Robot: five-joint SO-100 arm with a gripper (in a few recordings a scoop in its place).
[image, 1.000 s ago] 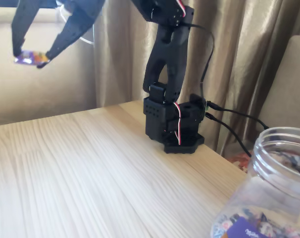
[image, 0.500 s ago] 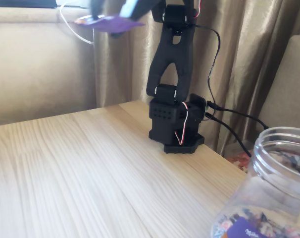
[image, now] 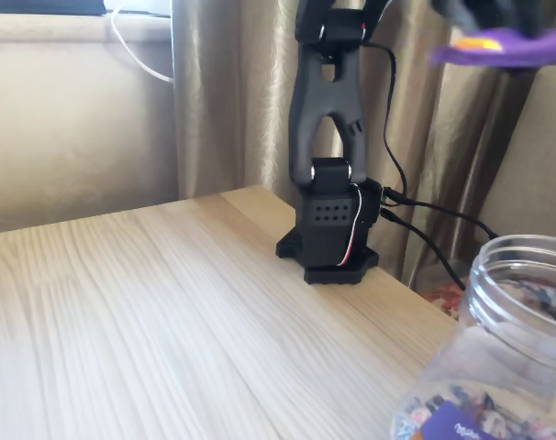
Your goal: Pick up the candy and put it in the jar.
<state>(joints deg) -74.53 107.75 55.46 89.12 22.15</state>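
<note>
The candy [image: 509,45] is a motion-blurred purple streak with an orange-gold spot, high at the top right of the fixed view. My gripper [image: 494,27] is a dark blur just above it at the top edge, shut on the candy. The jar [image: 503,280], clear plastic with a wide ribbed mouth and a purple label, stands at the lower right corner with colourful sweets visible through its wall. The candy hangs well above the jar's open mouth and slightly behind it.
The arm's black base [image: 330,229] stands at the back edge of the light wooden table [image: 168,312]. Black cables [image: 434,215] run from the base to the right. Beige curtains hang behind, and a white cable [image: 140,55] crosses the upper left.
The arm has swung from the upper left across to the upper right, carrying the candy with it. The candy now sits above the jar's side of the table.
</note>
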